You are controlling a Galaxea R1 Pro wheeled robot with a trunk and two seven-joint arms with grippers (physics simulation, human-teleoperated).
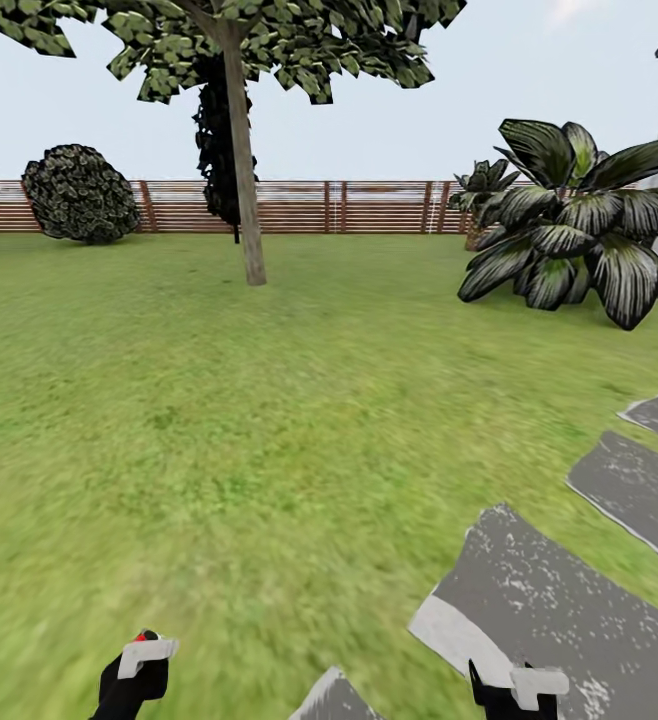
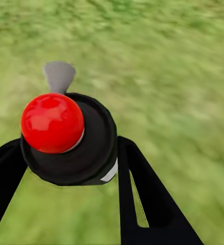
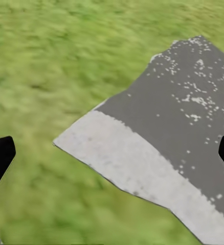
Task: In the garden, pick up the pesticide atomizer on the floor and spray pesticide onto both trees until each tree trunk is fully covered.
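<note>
The atomizer (image 2: 68, 135), a black body with a red cap and a grey nozzle, is held between the fingers of the left hand (image 2: 71, 168), which is closed around it; in the head view only its red tip is seen at the left hand (image 1: 137, 672). The right hand (image 3: 112, 153) is spread wide and holds nothing, hanging over a grey paving stone (image 3: 168, 138) set in the lawn (image 1: 249, 420). One tree (image 1: 229, 40) is seen ahead, its pale trunk (image 1: 244, 170) well apart from the robot, in front of the slatted fence (image 1: 369, 205); a round bush (image 1: 79, 193) and a broad-leaved plant (image 1: 579, 225) are not targets. The step in hand is judged to be the approach. It would best be made straight over the grass until the trunk is near, the grip kept firm and the nozzle turned toward the bark, so that spray can be swept along the whole trunk. The second tree cannot be made out here.
</note>
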